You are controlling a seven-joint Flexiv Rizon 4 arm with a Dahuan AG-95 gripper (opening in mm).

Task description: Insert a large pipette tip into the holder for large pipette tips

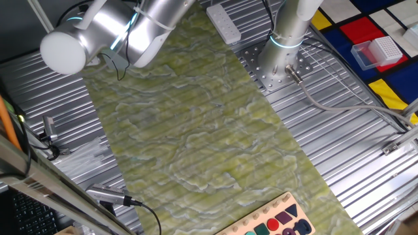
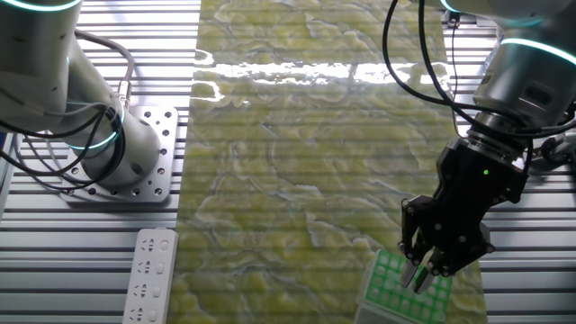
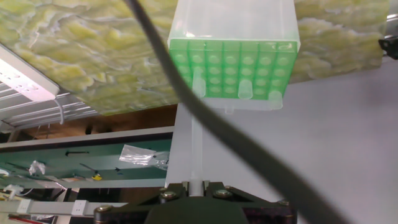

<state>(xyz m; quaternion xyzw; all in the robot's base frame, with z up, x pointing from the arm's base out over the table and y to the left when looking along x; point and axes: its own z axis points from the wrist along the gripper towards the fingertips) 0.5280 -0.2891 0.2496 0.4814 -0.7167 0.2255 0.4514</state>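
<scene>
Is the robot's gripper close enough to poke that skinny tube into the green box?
Probably yes. The gripper hangs right above the green holder, and the large pipette tip it holds points at the front row of holes. Nothing sits between them; a dark cable only crosses the hand view.

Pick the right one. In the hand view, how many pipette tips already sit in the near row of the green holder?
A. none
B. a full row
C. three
C: three pale tips stand in the near row of the green-topped holder, with empty holes between them, while the gripper holds another tip below.
</scene>
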